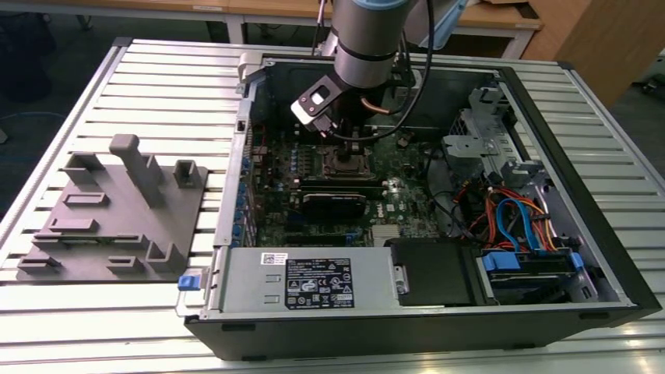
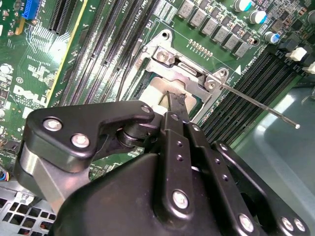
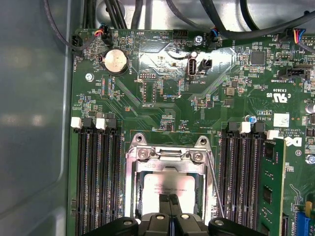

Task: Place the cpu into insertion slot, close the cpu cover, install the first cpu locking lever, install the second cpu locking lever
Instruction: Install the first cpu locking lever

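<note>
Your arm is reaching down into the open computer case (image 1: 624, 257), which is lying on the slatted bench (image 1: 156, 78). Your hand (image 1: 351, 148) is hanging right over the insertion slot (image 1: 343, 167) on the green motherboard (image 3: 162, 98).

In both wrist views your hand (image 3: 170, 197) (image 2: 175, 101) is showing its two black fingers pressed together, pinching nothing. Their tips are sitting at the top face of the cpu (image 3: 150, 189) (image 2: 158, 92), though you cannot tell whether they are touching it.

The cpu is lying flat inside the slot, between the banks of long black memory slots (image 3: 98, 172). The silvery cpu cover (image 3: 133, 189) is framing the chip, and you cannot tell whether it is fully down. A thin metal locking lever (image 3: 215, 184) (image 2: 261, 105) is standing off the board beside the slot, unlatched.

On the exterior view's left, a grey fixture tray (image 1: 104, 226) is resting on the bench, well apart from the case.
</note>
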Available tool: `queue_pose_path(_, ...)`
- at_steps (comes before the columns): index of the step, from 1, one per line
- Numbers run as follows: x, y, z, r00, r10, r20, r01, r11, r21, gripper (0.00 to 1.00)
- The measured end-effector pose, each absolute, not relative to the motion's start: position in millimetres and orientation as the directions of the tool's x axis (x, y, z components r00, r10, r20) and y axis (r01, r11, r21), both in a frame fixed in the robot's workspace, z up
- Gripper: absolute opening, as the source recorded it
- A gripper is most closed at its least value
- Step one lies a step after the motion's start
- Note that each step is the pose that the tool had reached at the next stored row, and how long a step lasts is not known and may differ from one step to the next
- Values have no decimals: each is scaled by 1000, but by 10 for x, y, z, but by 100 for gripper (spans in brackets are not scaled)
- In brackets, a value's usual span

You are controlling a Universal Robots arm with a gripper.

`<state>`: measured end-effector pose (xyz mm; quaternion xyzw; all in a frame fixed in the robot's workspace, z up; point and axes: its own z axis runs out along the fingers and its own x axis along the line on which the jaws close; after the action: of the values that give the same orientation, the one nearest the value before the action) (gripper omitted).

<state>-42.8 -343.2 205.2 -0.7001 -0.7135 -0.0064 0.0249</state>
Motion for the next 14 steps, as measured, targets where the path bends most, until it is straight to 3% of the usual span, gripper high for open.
queue_pose_path(14,-429,-3432,2126,-18,999,44,999,19,-26,10)
